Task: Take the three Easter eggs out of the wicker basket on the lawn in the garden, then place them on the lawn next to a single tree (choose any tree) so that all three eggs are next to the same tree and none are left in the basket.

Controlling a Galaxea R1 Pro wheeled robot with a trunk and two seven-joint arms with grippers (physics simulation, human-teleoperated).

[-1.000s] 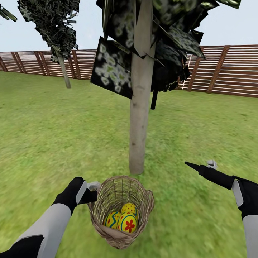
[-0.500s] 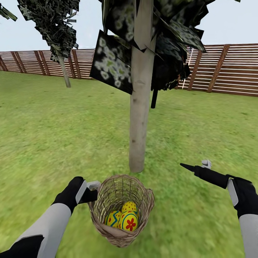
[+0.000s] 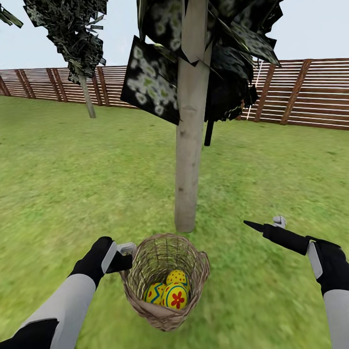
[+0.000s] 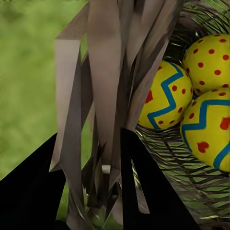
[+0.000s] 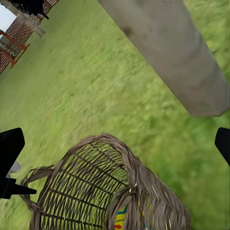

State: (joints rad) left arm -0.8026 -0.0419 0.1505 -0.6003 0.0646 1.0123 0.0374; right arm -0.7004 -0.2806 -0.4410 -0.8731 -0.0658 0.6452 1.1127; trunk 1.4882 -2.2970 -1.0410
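Head view: compared with a second ago, the wicker basket (image 3: 165,281) is being seen slightly tipped and shifted at its rim, and the right gripper (image 3: 264,226) is being found a little further toward the centre and marginally higher; the tree (image 3: 190,145) trunk is sitting slightly higher in frame, so some camera motion is being suspected. The left gripper (image 3: 125,256) is being held closed on the basket's rim at its left side. All three Easter eggs (image 3: 169,291) are lying inside the basket, so no egg is yet being counted as placed; the basket is being kept just beside the trunk base, which is being judged a suitable unloading spot. The lawn (image 3: 58,184) is being noted as flat mottled grass, bounded by a slatted fence (image 3: 315,97). Left wrist view: wicker strands are being pinched between the jaws, with the eggs (image 4: 191,96) resting close behind. Right wrist view: the jaws are standing wide apart and empty, above the basket (image 5: 96,191) and near the trunk (image 5: 177,52).
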